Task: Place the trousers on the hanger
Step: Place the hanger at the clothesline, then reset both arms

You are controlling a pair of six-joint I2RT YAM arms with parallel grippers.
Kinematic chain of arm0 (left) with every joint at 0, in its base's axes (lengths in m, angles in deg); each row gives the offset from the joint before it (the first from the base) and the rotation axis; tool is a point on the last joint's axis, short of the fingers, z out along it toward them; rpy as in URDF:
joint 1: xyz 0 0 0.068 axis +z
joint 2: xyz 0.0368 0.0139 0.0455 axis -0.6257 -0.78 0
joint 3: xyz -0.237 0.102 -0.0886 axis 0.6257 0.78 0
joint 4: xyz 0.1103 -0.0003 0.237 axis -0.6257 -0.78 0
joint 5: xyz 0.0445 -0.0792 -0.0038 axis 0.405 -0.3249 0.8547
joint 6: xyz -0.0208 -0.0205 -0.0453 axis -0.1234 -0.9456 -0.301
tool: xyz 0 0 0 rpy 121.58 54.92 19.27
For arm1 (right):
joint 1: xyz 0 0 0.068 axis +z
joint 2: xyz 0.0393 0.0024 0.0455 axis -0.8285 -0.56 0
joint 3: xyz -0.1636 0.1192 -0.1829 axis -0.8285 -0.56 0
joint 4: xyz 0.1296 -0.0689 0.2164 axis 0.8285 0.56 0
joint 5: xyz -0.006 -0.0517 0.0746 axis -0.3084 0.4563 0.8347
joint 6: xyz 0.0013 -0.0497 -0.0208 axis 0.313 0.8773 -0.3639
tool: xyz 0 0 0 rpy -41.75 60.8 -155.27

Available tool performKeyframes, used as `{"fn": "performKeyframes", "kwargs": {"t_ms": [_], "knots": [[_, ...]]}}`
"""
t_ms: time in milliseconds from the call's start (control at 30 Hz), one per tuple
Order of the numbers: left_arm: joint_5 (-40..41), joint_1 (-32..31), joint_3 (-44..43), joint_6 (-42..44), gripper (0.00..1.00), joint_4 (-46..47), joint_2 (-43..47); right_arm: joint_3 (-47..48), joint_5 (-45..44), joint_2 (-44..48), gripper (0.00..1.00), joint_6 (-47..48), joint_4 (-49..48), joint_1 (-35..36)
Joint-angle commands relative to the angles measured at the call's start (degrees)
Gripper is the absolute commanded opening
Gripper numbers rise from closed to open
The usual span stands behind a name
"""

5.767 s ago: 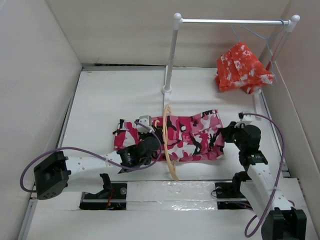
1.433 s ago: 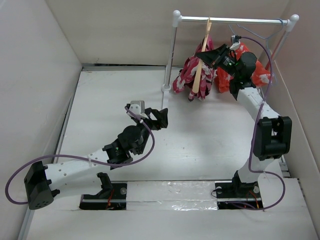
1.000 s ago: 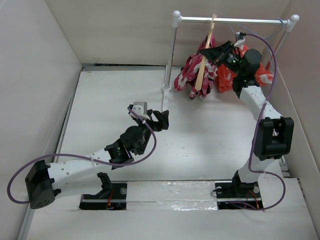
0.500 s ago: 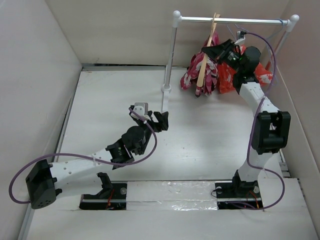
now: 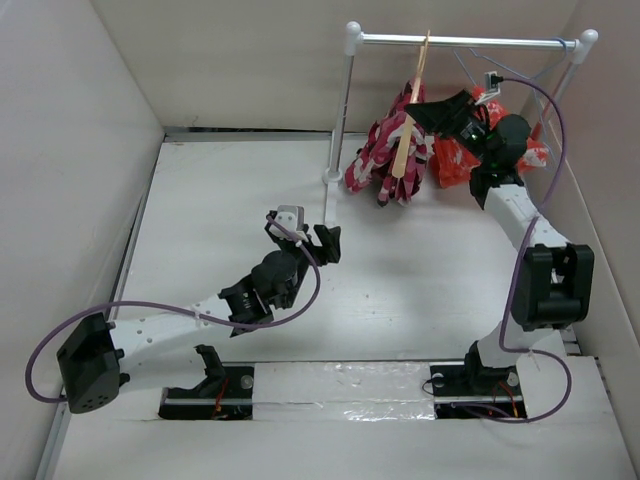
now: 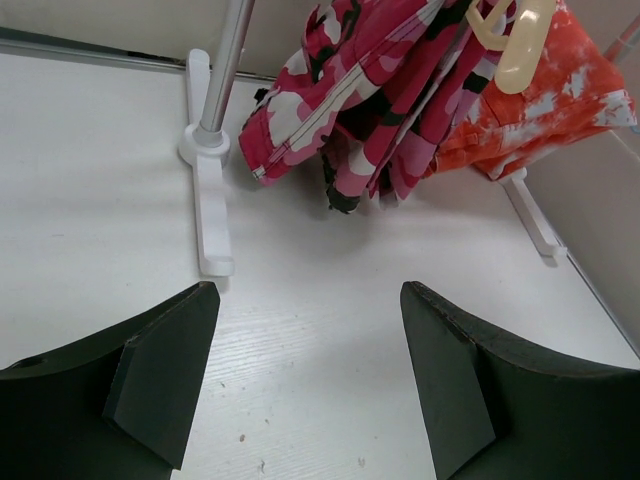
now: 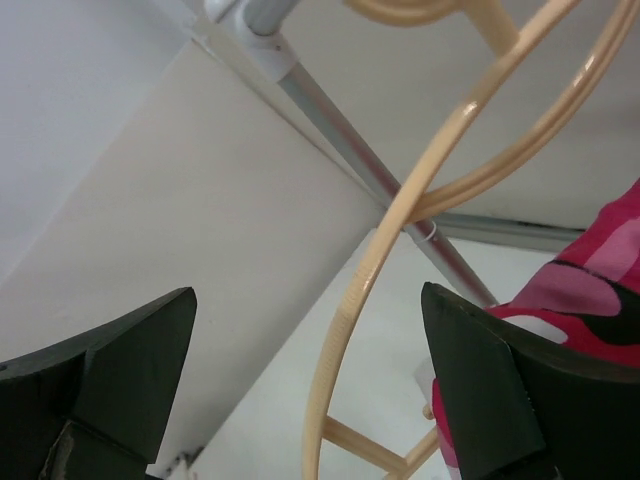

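The trousers (image 5: pixel 378 160) and hanger (image 5: pixel 405 150) have moved off the tabletop (image 5: pixel 230 190) and now hang from the rail (image 5: pixel 480 42) at upper right of the frame, hanger axis near upright, between the spread jaws of the released right pincer (image 5: pixel 425 112), the nearer arm; left pincer (image 5: pixel 318 243) released, well apart

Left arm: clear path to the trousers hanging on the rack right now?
Probably yes. The left gripper is open above the table, and its wrist view shows nothing between it and the trousers; the rack post stands off to the side. Whether the arm stretches that far is unclear.
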Motion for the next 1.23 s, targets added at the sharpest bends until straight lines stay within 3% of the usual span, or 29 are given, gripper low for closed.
{"fn": "performKeyframes", "kwargs": {"t_ms": [0, 167, 333, 433, 600, 700, 900, 1033, 1200], "knots": [[-0.70, 0.28, 0.04, -0.48, 0.71, 2.22, 0.11, -2.45, -2.26, 6.70, 1.00, 8.91, 0.90, -0.18], [-1.23, 0.80, -0.05, -0.57, 0.71, 2.31, -0.51, -10.45, -6.04, 16.71, 1.00, 18.65, 5.48, -0.70], [-2.90, 0.81, -0.14, -1.53, 0.71, 3.36, -2.62, -23.45, -14.12, 32.70, 1.00, 25.44, 10.32, 1.58], [-4.22, 0.81, -0.05, -1.80, 0.71, 4.07, -3.93, -37.22, -14.75, 43.05, 1.00, 27.81, 12.50, 4.47], [-4.57, 0.81, 2.84, -5.66, 0.71, 1.78, -1.58, -48.06, -14.13, 58.10, 1.00, 32.90, 23.28, 7.64], [-5.19, 0.81, 6.79, -8.91, 0.71, 0.64, 1.85, -50.36, -16.49, 67.42, 1.00, 37.75, 37.41, 7.65], [-5.63, 0.81, 14.44, -15.24, 0.70, -1.12, 9.93, -55.20, -16.32, 83.93, 1.00, 38.72, 53.09, 8.26], [-6.50, 0.81, 17.00, -16.91, 0.70, -1.56, 12.67, -58.89, -18.17, 90.28, 1.00, 37.76, 56.63, 8.26], [-7.13, 0.81, 14.38, -17.27, 0.70, -3.22, 9.70, -60.21, -17.38, 88.29, 1.00, 36.61, 54.28, 8.26]]}}
